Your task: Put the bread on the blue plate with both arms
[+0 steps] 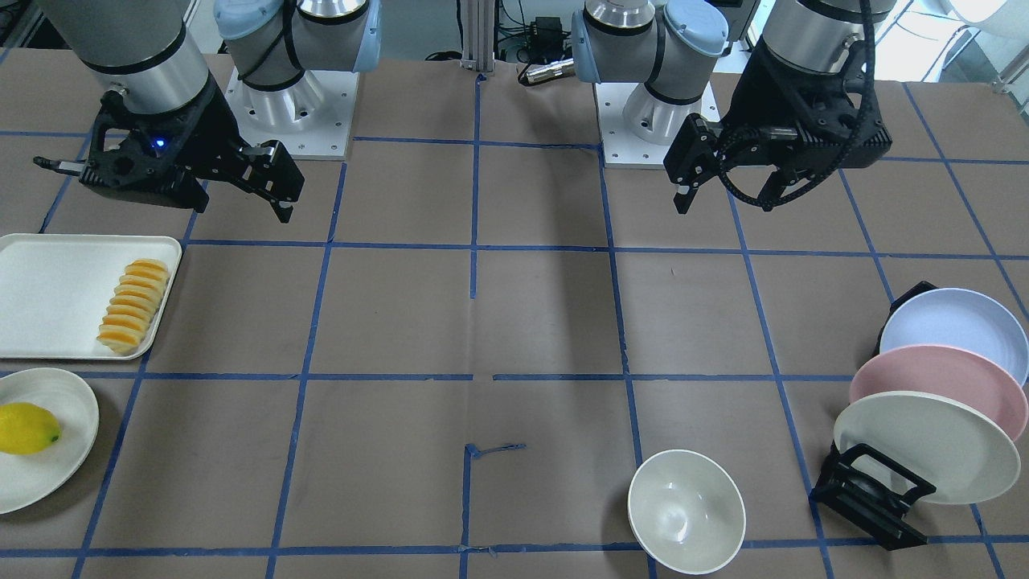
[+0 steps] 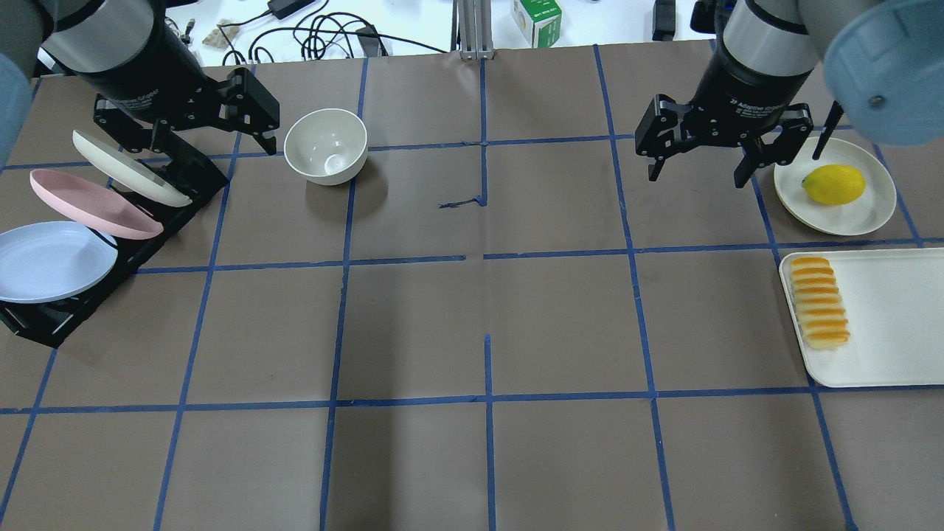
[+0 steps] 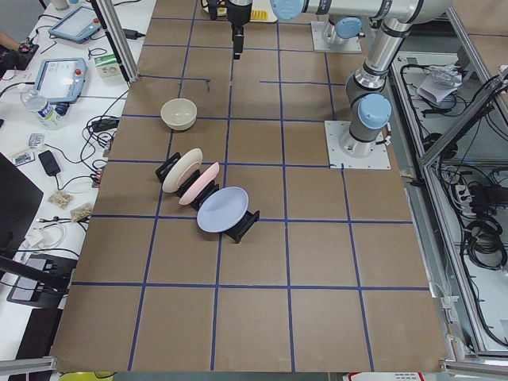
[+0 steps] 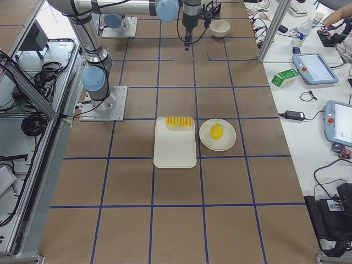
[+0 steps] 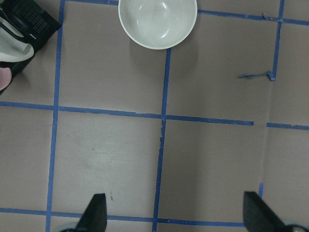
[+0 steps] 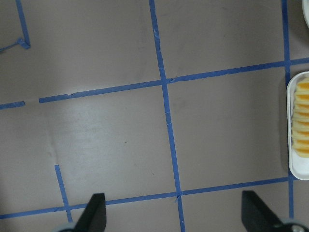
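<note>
The bread [image 2: 818, 302], an orange-yellow sliced loaf, lies along the inner edge of a white tray [image 2: 885, 324]; it also shows in the front view [image 1: 133, 304] and at the right edge of the right wrist view [image 6: 301, 118]. The blue plate [image 2: 48, 262] stands tilted in a black rack [image 2: 44, 321], nearest the robot; the front view shows the plate too [image 1: 953, 326]. My left gripper [image 2: 193, 144] hangs open and empty high above bare table, to the right of the rack. My right gripper [image 2: 697, 175] is open and empty, high above bare table, to the left of the tray. Both wrist views show wide-apart fingertips [image 5: 96, 212] [image 6: 96, 212].
A pink plate [image 2: 88, 203] and a cream plate [image 2: 125, 166] stand in the same rack. A cream bowl [image 2: 326, 145] sits right of the rack. A lemon [image 2: 833, 184] lies on a cream plate [image 2: 863, 214] beyond the tray. Blue tape lines grid the brown table.
</note>
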